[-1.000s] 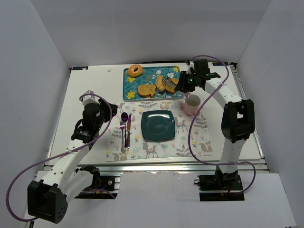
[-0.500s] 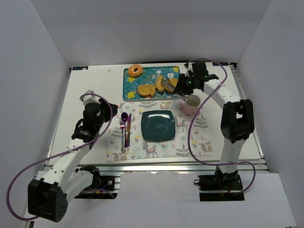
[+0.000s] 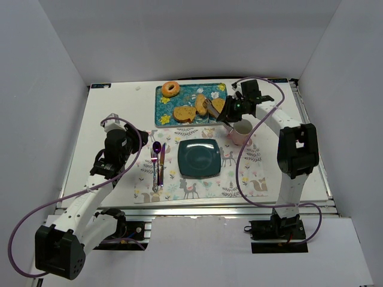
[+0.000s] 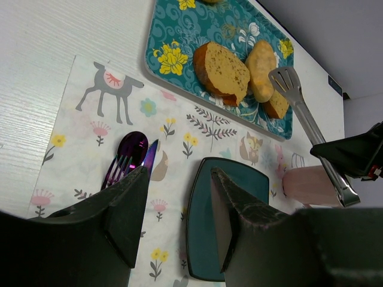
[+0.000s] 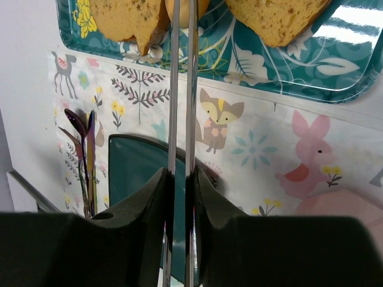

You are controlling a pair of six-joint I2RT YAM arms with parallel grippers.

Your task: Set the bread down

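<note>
Three pieces of bread lie on the teal flowered tray (image 3: 164, 115): a slice (image 3: 184, 113), a small roll (image 3: 201, 104) and a piece (image 3: 219, 105) on the right. My right gripper (image 3: 234, 107) is shut on metal tongs (image 5: 191, 89), squeezing their arms almost parallel. The tong tips (image 4: 286, 81) sit at the roll (image 4: 262, 60), with one head showing against its right side; the other head is hidden. The dark teal plate (image 3: 198, 158) sits empty on the placemat. My left gripper (image 4: 178, 197) hangs open above the placemat, left of the plate (image 4: 200, 233).
A bagel (image 3: 170, 89) lies at the tray's far left corner. A pink cup (image 3: 242, 131) stands just below the right gripper, right of the plate. A purple fork, knife and spoon (image 3: 158, 164) lie left of the plate. White walls enclose the table.
The right gripper has squeezed the tongs narrower and shifted slightly left, so the tips closed in on the roll. The left arm has not moved.
</note>
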